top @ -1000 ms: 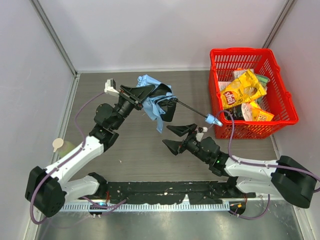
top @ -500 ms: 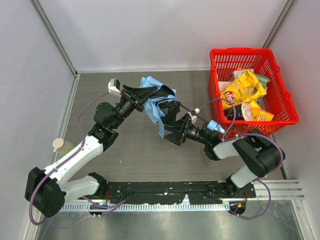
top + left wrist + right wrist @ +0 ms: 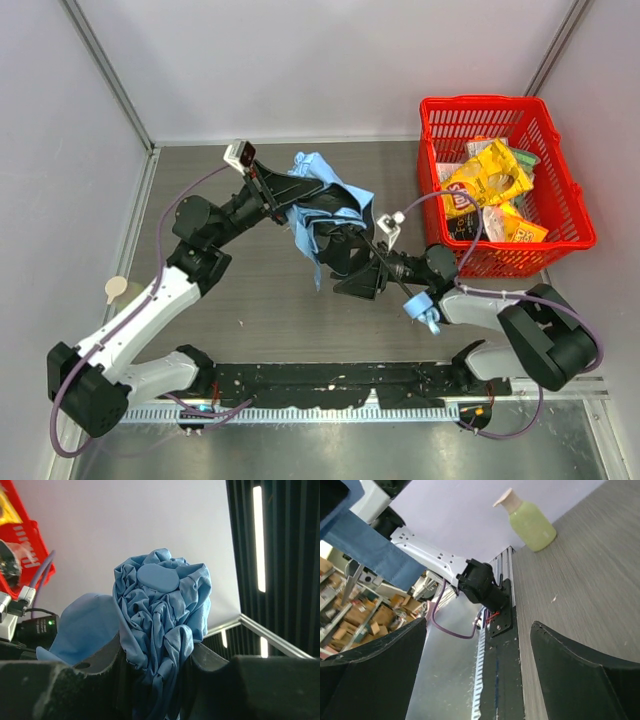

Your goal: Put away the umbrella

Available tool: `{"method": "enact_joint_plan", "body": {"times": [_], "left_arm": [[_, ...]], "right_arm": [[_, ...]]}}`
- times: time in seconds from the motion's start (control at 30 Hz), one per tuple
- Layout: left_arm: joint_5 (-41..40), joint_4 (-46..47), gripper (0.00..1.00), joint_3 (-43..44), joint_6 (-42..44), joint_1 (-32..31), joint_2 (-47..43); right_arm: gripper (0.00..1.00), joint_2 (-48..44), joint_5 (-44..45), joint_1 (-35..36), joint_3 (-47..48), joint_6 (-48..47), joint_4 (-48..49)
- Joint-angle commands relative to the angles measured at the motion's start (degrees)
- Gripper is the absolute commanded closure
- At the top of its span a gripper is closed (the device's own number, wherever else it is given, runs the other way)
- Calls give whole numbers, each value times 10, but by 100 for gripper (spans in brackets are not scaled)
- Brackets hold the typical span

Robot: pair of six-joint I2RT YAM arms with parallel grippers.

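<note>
The umbrella [image 3: 322, 205] is a bunched sky-blue canopy held up above the table's middle. Its thin black shaft slants down to the small blue handle [image 3: 422, 308] at the front right. My left gripper [image 3: 298, 193] is shut on the canopy; in the left wrist view the crumpled fabric [image 3: 160, 610] fills the gap between the jaws of that gripper [image 3: 160, 655]. My right gripper [image 3: 353, 266] stands open just below the canopy, beside the shaft. In the right wrist view that gripper [image 3: 479, 630] has nothing between its fingers, and a flap of blue fabric [image 3: 365, 550] hangs at upper left.
A red basket [image 3: 428, 150] with yellow snack bags [image 3: 486, 180] stands at the back right. A green bottle [image 3: 128, 294] with a beige cap stands by the left wall and also shows in the right wrist view as the bottle [image 3: 530, 522].
My left gripper has carried the canopy to the right. The right arm turned its gripper under the canopy. The handle dropped from beside the basket toward the front.
</note>
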Motion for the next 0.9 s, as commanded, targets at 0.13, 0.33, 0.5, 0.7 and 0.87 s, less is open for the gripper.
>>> {"method": "enact_joint_plan", "body": {"times": [0.13, 0.33, 0.5, 0.7, 0.87], "left_arm": [[62, 64, 100, 60, -48, -1, -20], [61, 69, 100, 58, -56, -1, -28], [65, 71, 100, 62, -55, -3, -26], [65, 84, 100, 64, -59, -5, -18], [62, 91, 100, 64, -60, -8, -13]], "right_arm": [[13, -27, -49, 48, 129, -79, 218], [16, 4, -71, 109, 195, -82, 218], [18, 5, -75, 131, 199, -91, 217], [25, 10, -71, 144, 209, -97, 218], [31, 19, -71, 147, 226, -92, 218]]}}
